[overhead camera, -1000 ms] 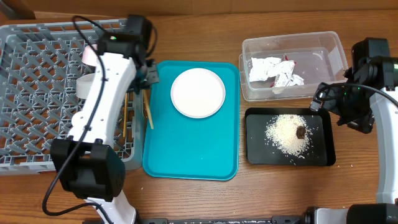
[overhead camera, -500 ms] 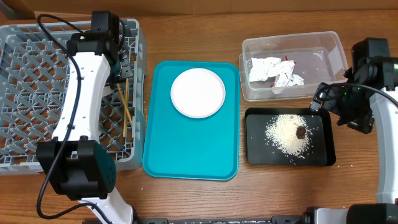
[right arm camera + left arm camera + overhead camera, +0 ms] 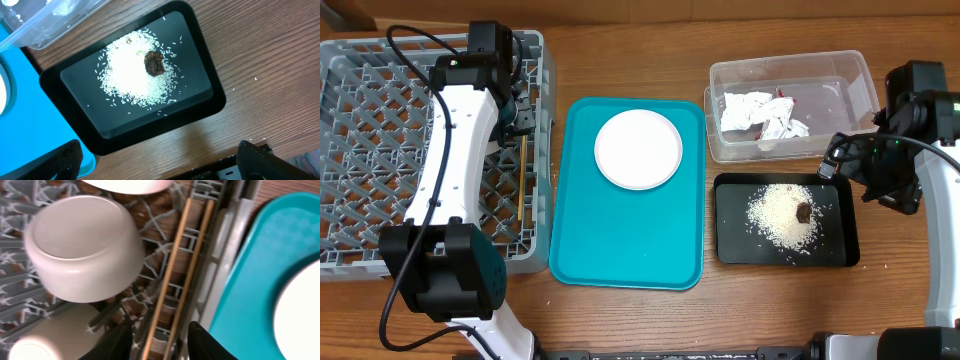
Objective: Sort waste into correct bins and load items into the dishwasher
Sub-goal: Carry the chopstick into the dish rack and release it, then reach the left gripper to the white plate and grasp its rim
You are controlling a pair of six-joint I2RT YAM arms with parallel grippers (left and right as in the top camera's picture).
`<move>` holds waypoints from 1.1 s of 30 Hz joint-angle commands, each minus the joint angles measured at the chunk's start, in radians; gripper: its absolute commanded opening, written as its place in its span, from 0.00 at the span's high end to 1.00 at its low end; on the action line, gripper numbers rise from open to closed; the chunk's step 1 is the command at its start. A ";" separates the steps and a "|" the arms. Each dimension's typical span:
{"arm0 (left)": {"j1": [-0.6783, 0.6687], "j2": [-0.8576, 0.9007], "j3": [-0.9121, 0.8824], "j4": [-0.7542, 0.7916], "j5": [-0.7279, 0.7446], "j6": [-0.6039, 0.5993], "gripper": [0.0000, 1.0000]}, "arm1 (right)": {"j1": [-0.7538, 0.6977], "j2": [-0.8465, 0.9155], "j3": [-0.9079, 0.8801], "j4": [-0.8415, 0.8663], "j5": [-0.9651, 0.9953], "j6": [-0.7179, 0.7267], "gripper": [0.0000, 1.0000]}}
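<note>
The grey dish rack [image 3: 380,130] fills the left side of the wooden table [image 3: 620,310]. Just right of it lies the teal tray [image 3: 620,240]. The left arm [image 3: 455,170] reaches from the near edge across the rack to its far right corner. Far right stands the clear tub [image 3: 840,90], and the flat black tray [image 3: 835,235] sits directly on its near side. The white plate [image 3: 638,149] rests on the far half of the teal tray, apart from both arms. In the left wrist view a pale bowl [image 3: 85,245] lies bottom-up on the rack's lattice. The two chopsticks [image 3: 172,275] lie side by side on the rack floor along its right wall. The left gripper [image 3: 160,345] hangs over their far halves, its jaws released and spread well wider than the sticks, touching neither. The right gripper [image 3: 160,167] hovers at the black tray's right side, its jaws wide apart and holding nothing. Crumpled paper scraps [image 3: 760,113] with red bits lie in the tub's left half. Rice grains [image 3: 135,75] spread over the middle of the black tray, with the small brown lump [image 3: 153,63] sitting on them.
</note>
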 commanded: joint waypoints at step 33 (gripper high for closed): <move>-0.560 0.219 -0.172 0.242 0.207 0.317 0.29 | -0.002 -0.011 0.023 0.008 0.009 0.000 0.00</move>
